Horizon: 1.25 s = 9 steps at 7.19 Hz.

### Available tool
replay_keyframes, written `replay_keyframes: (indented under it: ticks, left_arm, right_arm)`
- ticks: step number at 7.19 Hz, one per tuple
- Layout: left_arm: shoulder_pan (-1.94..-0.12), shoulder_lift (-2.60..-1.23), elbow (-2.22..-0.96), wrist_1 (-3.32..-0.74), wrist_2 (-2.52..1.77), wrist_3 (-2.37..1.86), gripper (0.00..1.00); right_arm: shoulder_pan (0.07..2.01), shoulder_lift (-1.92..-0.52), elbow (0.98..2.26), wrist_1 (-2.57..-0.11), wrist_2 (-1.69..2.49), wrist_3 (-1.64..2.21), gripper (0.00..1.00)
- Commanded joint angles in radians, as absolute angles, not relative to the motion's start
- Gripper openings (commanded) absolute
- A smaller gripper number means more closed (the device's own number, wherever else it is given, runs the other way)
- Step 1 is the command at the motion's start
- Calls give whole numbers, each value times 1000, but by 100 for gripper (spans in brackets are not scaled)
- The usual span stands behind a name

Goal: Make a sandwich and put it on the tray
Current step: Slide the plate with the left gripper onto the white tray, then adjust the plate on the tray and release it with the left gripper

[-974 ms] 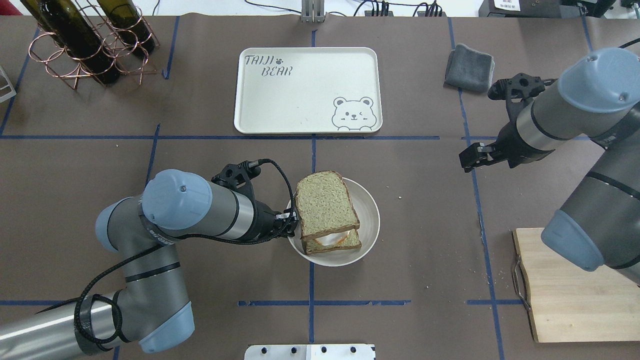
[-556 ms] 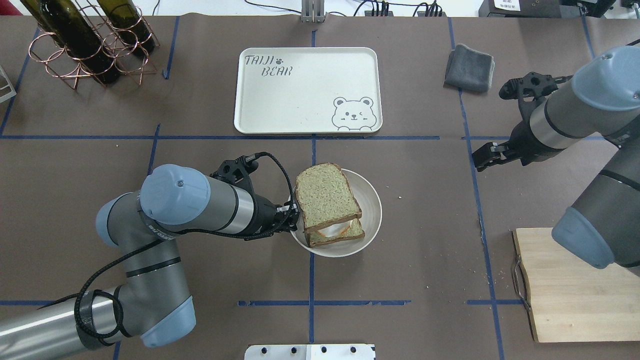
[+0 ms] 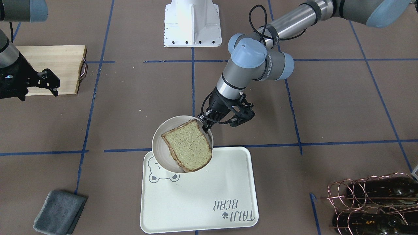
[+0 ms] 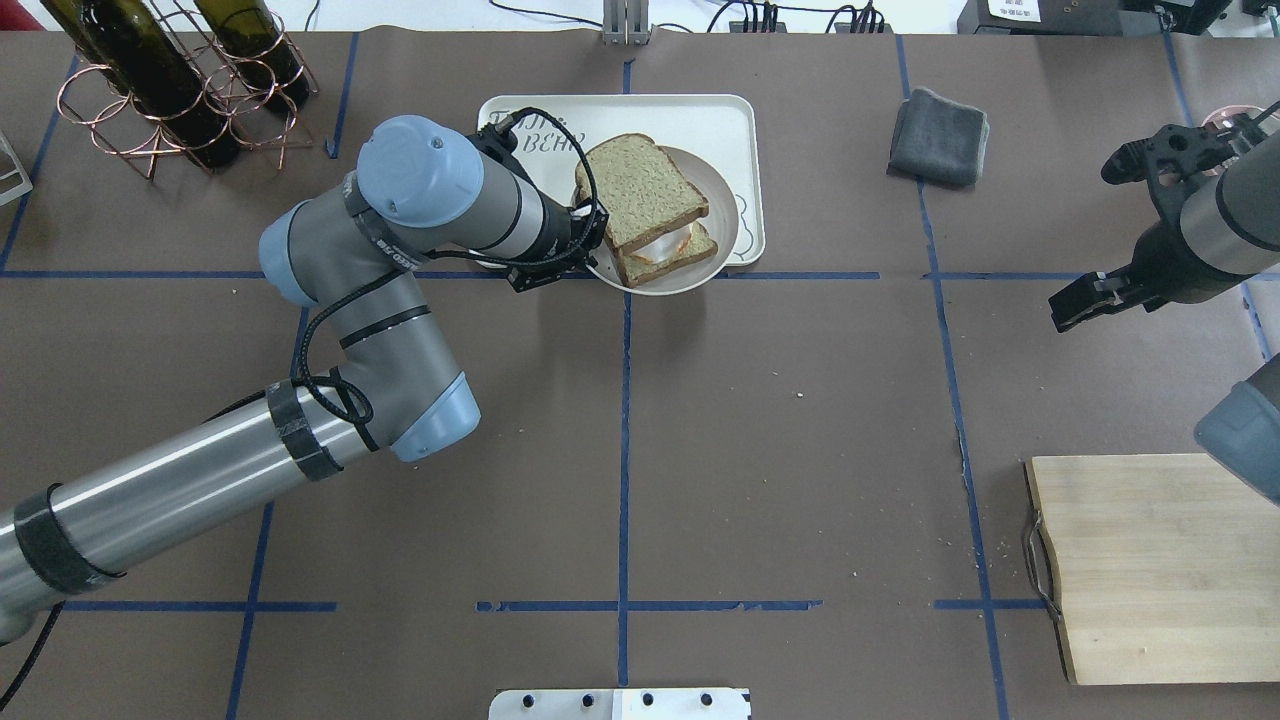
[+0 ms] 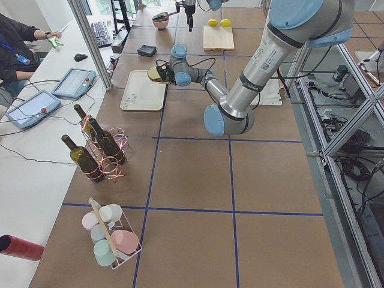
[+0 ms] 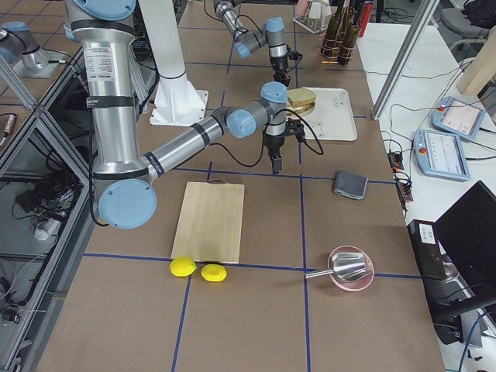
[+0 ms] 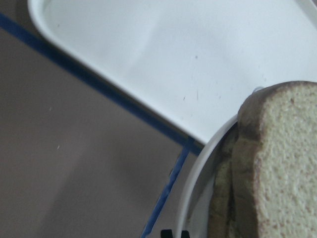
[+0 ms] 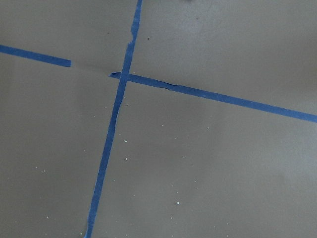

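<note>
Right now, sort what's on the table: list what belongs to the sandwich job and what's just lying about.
In the job: sandwich; white plate under it, gripped at the rim by the left gripper; tray.

Lying about: cutting board; grey cloth; wine bottles in their wire rack.

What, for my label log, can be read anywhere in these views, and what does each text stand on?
"TAIJI BEAR": printed on the tray, upside down in the front-facing view.
Lettering on the left arm, at its wrist link: too small to read.
White label on the dark box at the overhead view's top right: blurred, unreadable.
</note>
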<state>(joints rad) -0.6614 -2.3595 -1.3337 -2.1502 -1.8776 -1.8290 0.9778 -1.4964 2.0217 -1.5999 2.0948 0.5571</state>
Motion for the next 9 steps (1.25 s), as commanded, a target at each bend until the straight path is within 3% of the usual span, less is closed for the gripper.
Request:
replay_keyframes:
  ticks: [1, 4, 7, 8, 9]
  left_arm:
    - [-701, -2407, -1189, -2211, -1832, -1835, 0]
    - [-699, -2442, -1034, -2324, -1815, -1894, 0]
    - [-696, -2454, -1012, -2324, -1815, -1898, 0]
    - [-693, -2454, -1012, -2324, -1815, -1888, 39]
    - [-692, -2454, -1017, -2321, -1815, -1870, 99]
  right_arm:
    - [980, -1497, 2019, -1600, 2097, 555, 100]
    - [986, -1496, 2020, -1600, 2098, 555, 100]
    - [986, -1496, 2020, -1600, 2098, 555, 100]
    - [986, -1496, 2020, -1600, 2098, 555, 100]
    - [988, -1494, 2020, -1600, 2098, 555, 100]
